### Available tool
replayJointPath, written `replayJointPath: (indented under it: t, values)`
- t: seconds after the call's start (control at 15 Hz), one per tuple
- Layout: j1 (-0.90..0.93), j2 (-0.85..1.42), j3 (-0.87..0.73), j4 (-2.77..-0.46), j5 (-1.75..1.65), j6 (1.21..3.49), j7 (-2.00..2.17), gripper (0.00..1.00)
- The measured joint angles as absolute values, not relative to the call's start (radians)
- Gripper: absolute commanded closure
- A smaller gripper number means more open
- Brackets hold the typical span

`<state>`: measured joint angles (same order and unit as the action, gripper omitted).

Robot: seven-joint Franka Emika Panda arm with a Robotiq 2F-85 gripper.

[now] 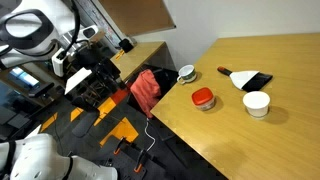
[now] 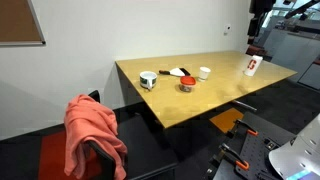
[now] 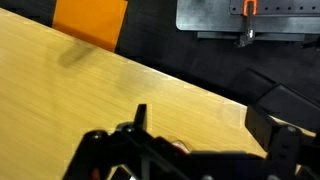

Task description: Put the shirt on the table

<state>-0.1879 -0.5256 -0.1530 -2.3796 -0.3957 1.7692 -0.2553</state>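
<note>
A salmon-pink shirt (image 1: 145, 90) hangs over the back of a dark chair beside the wooden table (image 1: 270, 140). It also shows in an exterior view (image 2: 90, 125), at the near left, off the table (image 2: 215, 100). My gripper (image 2: 254, 40) hangs above the far end of the table, well away from the shirt, over a white can with a red label (image 2: 252, 66). In the wrist view the gripper (image 3: 200, 115) is open and empty, with bare tabletop between the fingers. The shirt is out of the wrist view.
On the table stand a white mug (image 2: 148, 79), a red container (image 2: 186, 84), a white cup (image 2: 204, 72) and a black brush (image 2: 178, 72). Orange and black equipment (image 1: 120, 125) is fixed to my dark stand. My arm (image 1: 40, 30) is at the table's end.
</note>
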Motion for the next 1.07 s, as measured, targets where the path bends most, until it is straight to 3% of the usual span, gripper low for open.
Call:
replayJointPath:
  t: [0.6,1.07]
  values:
    - [-0.183,-0.526,-0.155,-2.380,-0.385,1.769,-0.255,0.00]
    - [-0.049,-0.507,-0.106,-2.405,-0.060,1.864,-0.126,0.00]
